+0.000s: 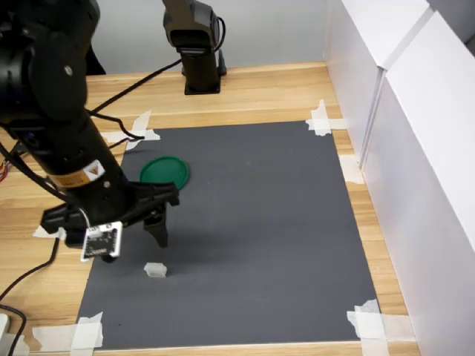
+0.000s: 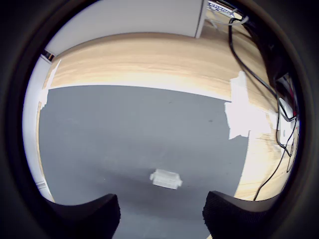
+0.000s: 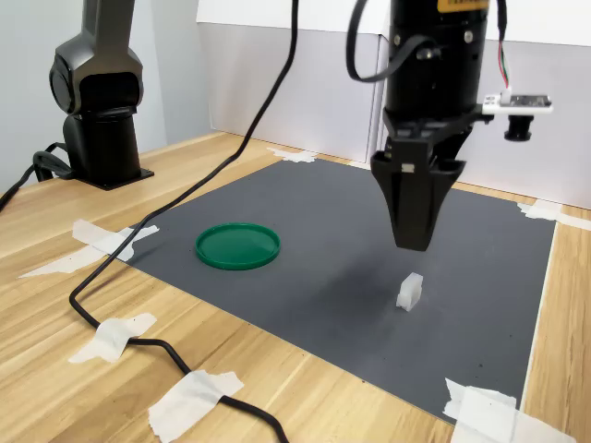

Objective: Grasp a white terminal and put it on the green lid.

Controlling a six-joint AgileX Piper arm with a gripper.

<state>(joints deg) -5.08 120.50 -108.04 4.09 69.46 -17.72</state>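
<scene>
**Stock at the approach: one terminal, one lid, hand overhead**

Worktop point(image 1: 252, 89): pale wood, white panels along one side. Grey mat point(image 1: 267, 222): matte, taped at its corners, flat and free of clutter. Hand point(image 1: 158, 230): empty, fingers spread apart, poised just above the terminal. Green lid point(image 3: 237, 246): flat disc lying at about 12 o'clock of the terminal in the first exterior view, well apart. White terminal point(image 1: 155, 270): on the mat; judged very light, rigid, smooth-sided and likely to skid or tip; best pinched across its short flat sides, low down.
</scene>
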